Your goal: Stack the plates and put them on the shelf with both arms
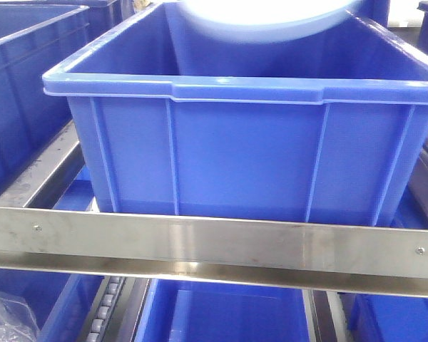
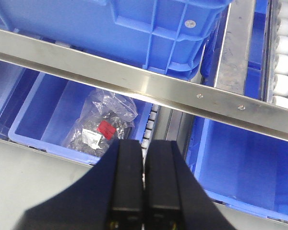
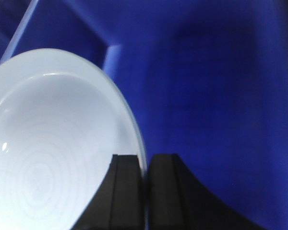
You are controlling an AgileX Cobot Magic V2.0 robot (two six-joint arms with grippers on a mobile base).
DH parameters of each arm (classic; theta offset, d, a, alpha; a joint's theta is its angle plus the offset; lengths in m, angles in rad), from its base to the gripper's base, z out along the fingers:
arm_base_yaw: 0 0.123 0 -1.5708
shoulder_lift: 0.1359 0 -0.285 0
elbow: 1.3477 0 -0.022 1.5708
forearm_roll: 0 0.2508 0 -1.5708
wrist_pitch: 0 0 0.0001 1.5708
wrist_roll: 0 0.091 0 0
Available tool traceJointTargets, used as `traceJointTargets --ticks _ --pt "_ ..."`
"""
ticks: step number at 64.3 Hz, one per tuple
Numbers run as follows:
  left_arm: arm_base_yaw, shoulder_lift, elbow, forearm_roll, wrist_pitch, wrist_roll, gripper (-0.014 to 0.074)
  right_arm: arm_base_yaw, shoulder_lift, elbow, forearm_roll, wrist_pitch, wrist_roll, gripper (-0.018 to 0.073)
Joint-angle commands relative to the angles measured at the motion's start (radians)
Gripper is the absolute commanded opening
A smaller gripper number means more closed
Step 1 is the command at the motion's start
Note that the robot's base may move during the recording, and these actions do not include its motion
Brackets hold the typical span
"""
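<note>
Plates carried over the blue bin on the shelf

The right tool pinches the rim of the pale plates, jaws narrow around the edge, holding them tilted above the blue bin; whether it is one plate or both stacked I cannot tell. From the front, the pale rim shows above the bin's far wall. The left tool hangs with jaws pressed together, empty, above a lower bin holding a plastic bag, below the steel shelf rail. The plates are still being carried; placement, release and pulling back remain.
</note>
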Motion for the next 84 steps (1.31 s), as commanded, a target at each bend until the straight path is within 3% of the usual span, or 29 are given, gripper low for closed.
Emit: traceJointTargets --ticks 1,13,18,24,29,45,68,75,84 --pt "0.002 0.002 -0.030 0.009 -0.062 -0.009 0.0097 0.027 0.018 -0.089 0.011 -0.101 -0.001 0.0051" --pt "0.002 0.002 -0.030 0.009 -0.062 -0.009 0.0097 0.043 0.058 -0.112 0.011 -0.139 -0.001 0.0092" --pt "0.002 0.002 -0.030 0.009 -0.062 -0.009 0.0097 0.043 0.055 -0.112 0.011 -0.147 -0.001 0.0223" --pt "0.002 0.002 -0.030 0.009 -0.062 -0.009 0.0097 0.033 0.038 -0.108 0.011 -0.143 -0.001 0.0446" --pt "0.002 0.002 -0.030 0.009 -0.062 -0.009 0.0097 0.021 0.003 -0.089 0.011 -0.143 -0.001 0.0522" --pt "0.002 0.002 -0.030 0.009 -0.062 -0.009 0.0097 -0.089 -0.279 0.167 0.011 -0.149 -0.001 0.0518" --pt "0.002 0.002 -0.030 0.009 -0.062 -0.009 0.0097 -0.423 -0.984 0.595 0.009 -0.065 -0.001 0.0514" --pt "0.002 0.002 -0.030 0.009 -0.062 -0.009 0.0097 -0.466 -1.163 0.676 0.009 -0.022 -0.001 0.0427" --pt "0.002 0.002 -0.030 0.009 -0.062 -0.009 0.0097 -0.473 -1.269 0.744 0.009 0.051 -0.001 0.0232"
